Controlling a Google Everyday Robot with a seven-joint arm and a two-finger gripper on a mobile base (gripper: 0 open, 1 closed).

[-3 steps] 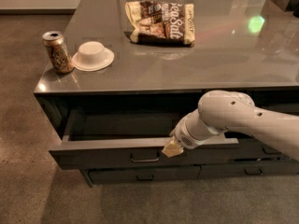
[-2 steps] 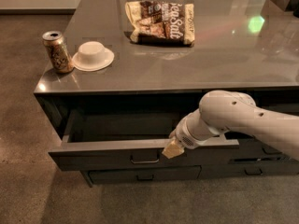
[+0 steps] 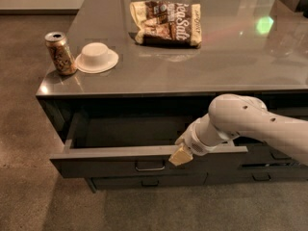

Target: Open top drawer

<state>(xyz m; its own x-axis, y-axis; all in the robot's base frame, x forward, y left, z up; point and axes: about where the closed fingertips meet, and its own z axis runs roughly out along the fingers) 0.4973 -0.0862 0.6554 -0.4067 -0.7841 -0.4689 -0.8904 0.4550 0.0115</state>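
Note:
The top drawer [image 3: 110, 162] is a wide dark grey drawer standing pulled out from under the counter, its shallow grey inside showing. A small bar handle [image 3: 149, 167] sits on its front. My gripper [image 3: 179, 155] comes in from the right on a white arm and rests at the drawer front's upper edge, just right of the handle. Its tan fingertips hang over that edge.
On the grey counter [image 3: 202, 66] stand a drink can [image 3: 60, 53] and an upturned white bowl [image 3: 96, 57] at the left, with a snack bag [image 3: 166, 23] farther back. Lower drawers [image 3: 149, 182] with like handles sit beneath. Brown floor lies in front and to the left.
The drawer front has come slightly farther out toward the camera, and my gripper has moved with it.

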